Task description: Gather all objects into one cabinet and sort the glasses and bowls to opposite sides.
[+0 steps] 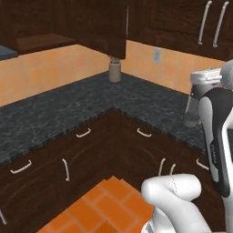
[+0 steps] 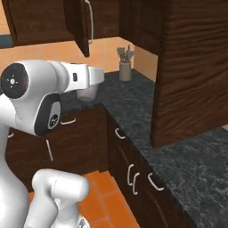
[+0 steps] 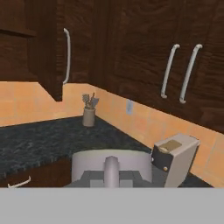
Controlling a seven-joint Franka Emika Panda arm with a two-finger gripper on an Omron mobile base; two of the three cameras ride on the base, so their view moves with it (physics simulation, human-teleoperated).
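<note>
Gripper [image 3: 111,178] is closing tight on the handle of the grey-beige handled ceramic mug [image 3: 112,158], jaws nearly touching w/ the handle sitting between the tips in hand view. Mug body is facing away from the cam, rim up, approx upright. Can't tell if the mug base is touching the counter or hanging just above it.

Landmark: beige cylindrical utensil crock [image 1: 114,72] w/ tools sticking out, standing in the back corner of the dark speckled stone counter [image 1: 54,113].

Mug [image 2: 87,93] is sitting well apart from the crock [image 2: 125,70], toward the front edge of the counter, under the white arm's hand. In left base view the mug [image 1: 191,120] is showing to the right of the crock, nearer the cam.

Boxy silver toaster [image 3: 176,158] is standing just beside the mug, on the side away from the crock [image 3: 89,116], close to the orange backsplash.

Dark brown wood wall cabinet door [image 3: 46,48] w/ a long curved pale grey bar handle is hanging open above the crock, swung out over the counter; same door [image 2: 81,26] showing edge-on in right base view.
</note>
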